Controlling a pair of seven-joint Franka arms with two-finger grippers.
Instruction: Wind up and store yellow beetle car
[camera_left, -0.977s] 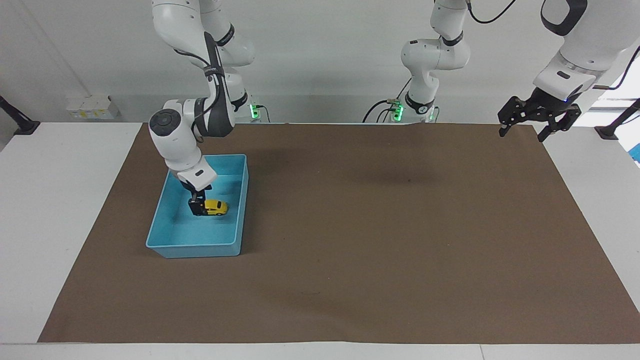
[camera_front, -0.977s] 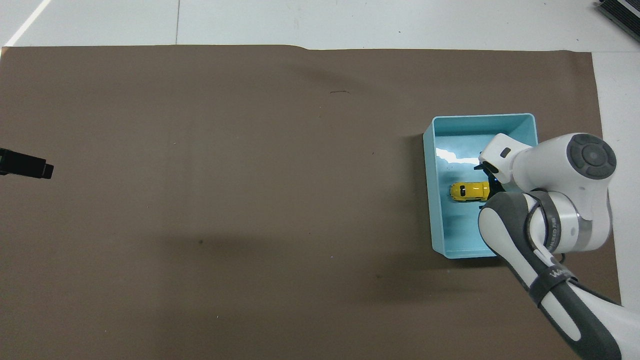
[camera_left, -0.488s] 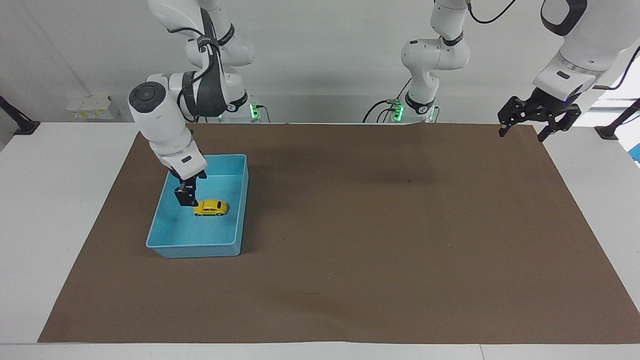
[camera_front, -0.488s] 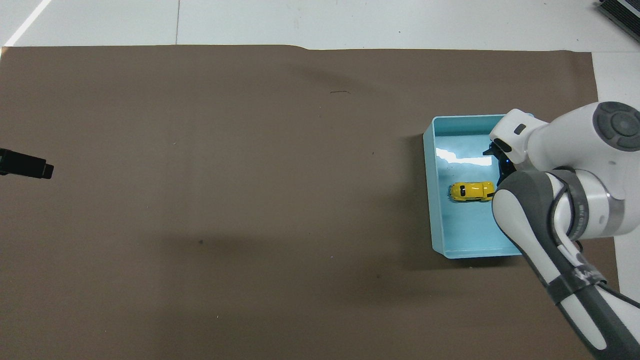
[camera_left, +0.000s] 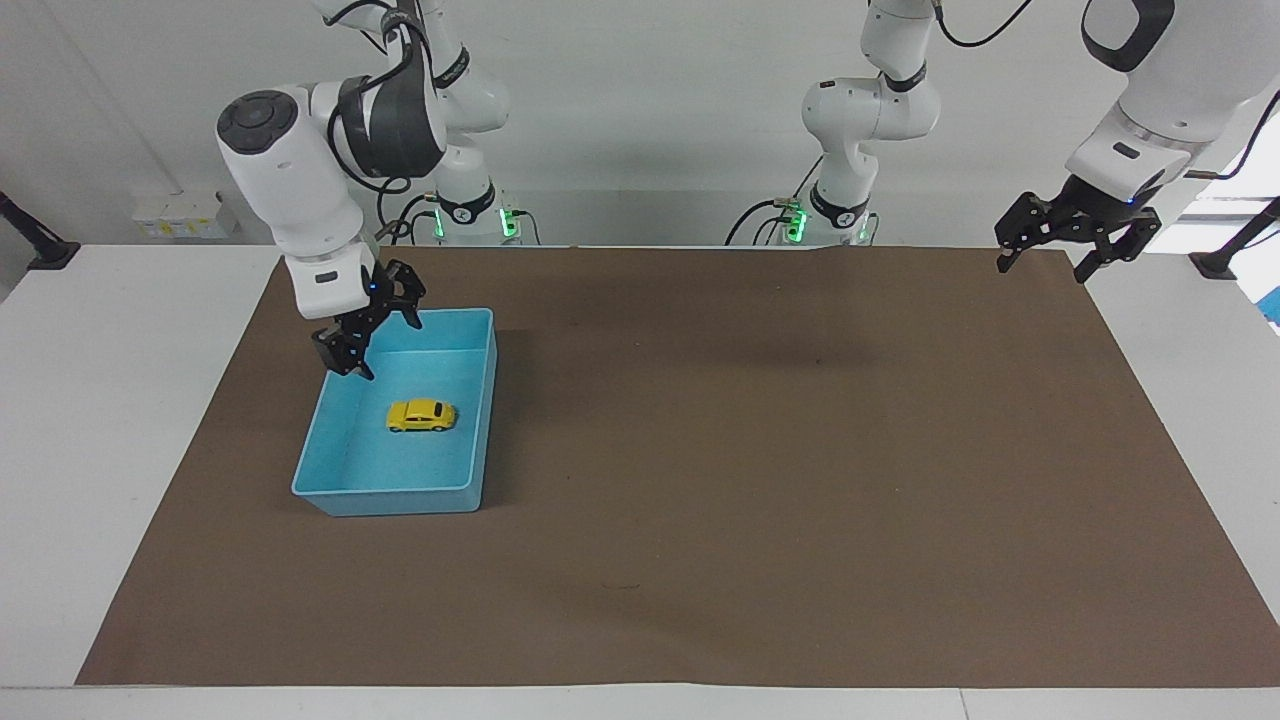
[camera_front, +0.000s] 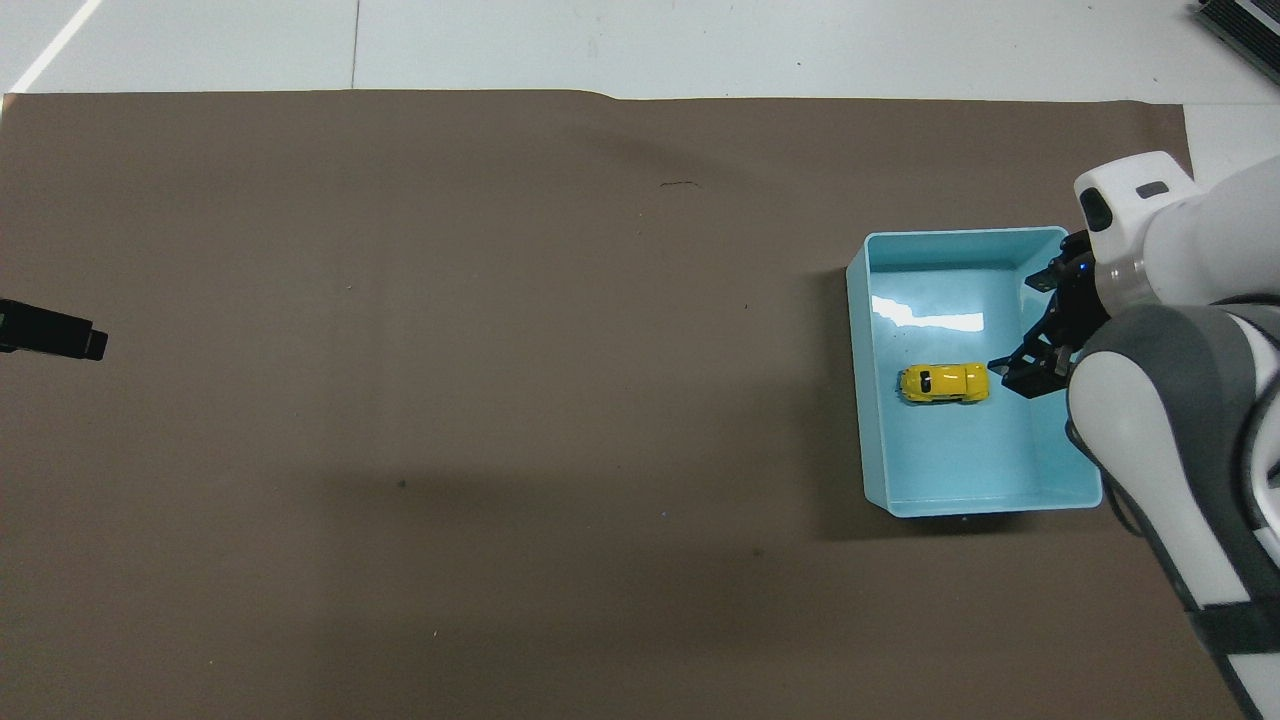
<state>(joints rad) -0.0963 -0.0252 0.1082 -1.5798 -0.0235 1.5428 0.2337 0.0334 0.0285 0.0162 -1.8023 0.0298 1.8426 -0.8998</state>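
The right gripper (camera_left: 368, 345) has let go and lifted, jaws apart and empty, leaving the yellow beetle car (camera_left: 421, 415) below it on the floor of the blue tray (camera_left: 400, 497); storing looks done. The left gripper (camera_left: 1076, 243) waits open over the brown mat's (camera_left: 760, 450) corner.

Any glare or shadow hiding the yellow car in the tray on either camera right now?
Overhead view: a white glare streak lies on the blue tray floor, farther from the robots than the yellow beetle car, not on it. Facing view: the car is evenly lit; soft arm shadows darken the brown mat mid-table. The right gripper hangs above the tray's edge, the left gripper waits.
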